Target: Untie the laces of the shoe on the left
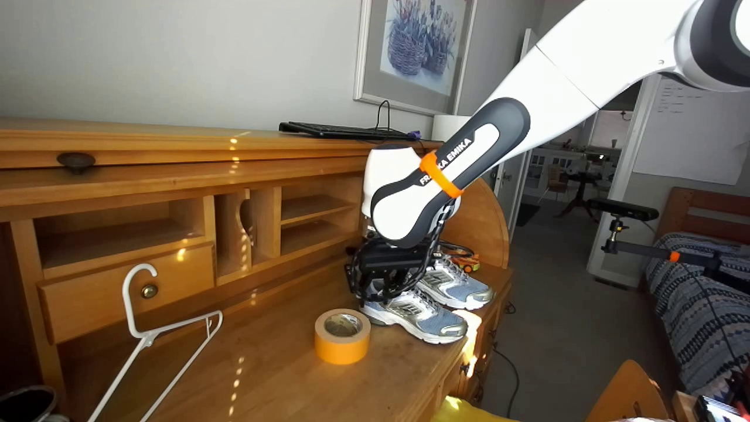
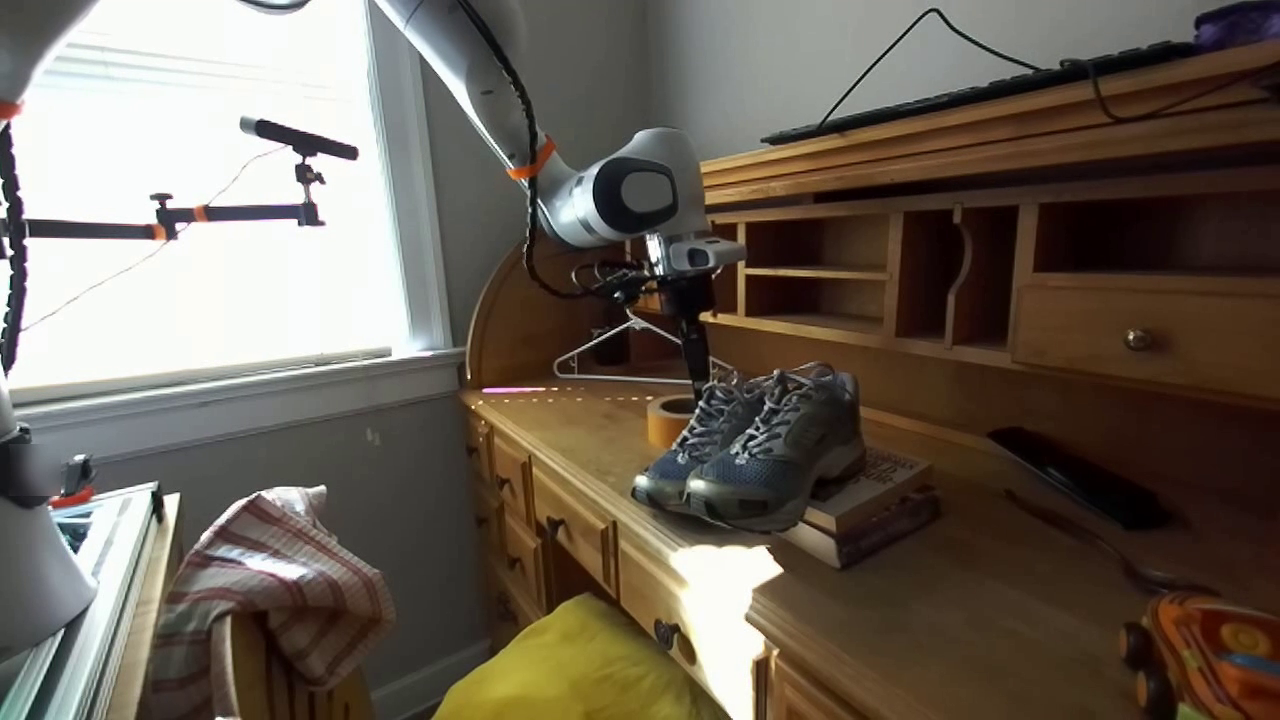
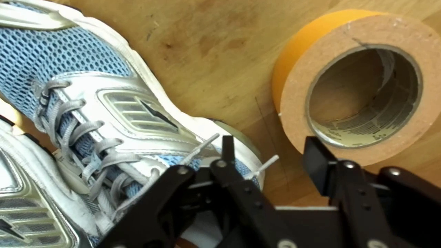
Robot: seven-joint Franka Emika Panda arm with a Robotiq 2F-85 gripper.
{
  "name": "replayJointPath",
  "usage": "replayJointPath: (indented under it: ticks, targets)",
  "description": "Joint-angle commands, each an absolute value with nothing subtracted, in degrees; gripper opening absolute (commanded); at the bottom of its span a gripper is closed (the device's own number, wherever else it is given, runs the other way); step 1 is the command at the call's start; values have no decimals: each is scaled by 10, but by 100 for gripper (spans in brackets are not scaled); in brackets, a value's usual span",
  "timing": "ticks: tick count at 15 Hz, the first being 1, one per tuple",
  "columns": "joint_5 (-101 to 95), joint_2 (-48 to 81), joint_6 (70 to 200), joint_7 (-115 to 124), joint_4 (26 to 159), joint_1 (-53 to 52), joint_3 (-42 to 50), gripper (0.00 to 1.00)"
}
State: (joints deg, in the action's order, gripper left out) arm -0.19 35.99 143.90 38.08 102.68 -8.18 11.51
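Two shoes (image 2: pixel 750 452), one tape roll (image 1: pixel 343 350) counted; in an exterior view, left shoe (image 1: pixel 416 315) set with toe near right edge of surface (image 1: pixel 281 363); laces (image 3: pixel 86 128) threaded; gap seen between shoe and tape roll; tool (image 3: pixel 271 146) spread, unclenched

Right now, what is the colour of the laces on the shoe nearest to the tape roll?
The laces are pale grey, best seen in the wrist view.

Shoe (image 3: pixel 137 115): silver with blue mesh, pale-soled, upright; toe away from the claw (image 3: pixel 268 148), heel partly hidden by it.
Laces (image 3: pixel 124 157): grey, threaded; tied or not, unclear.
Lace tips (image 3: pixel 266 165): in the wrist view, one between the claw's fingers (image 3: pixel 318 168), one outside.
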Motion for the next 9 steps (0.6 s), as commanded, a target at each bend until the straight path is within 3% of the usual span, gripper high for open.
replayJointPath:
  ticks: [1,4,5,6,7,9]
  targets:
    - [-21,373,1431,406,1010,-92,125,26]
    - [-23,374,1428,409,1007,-90,123,2]
    - [-24,372,1424,409,1007,-90,122,0]
    - [-23,365,1413,390,1009,-85,114,1]
    - [-20,356,1408,372,1013,-81,104,29]
    - [-19,333,1399,312,1024,-74,82,28]
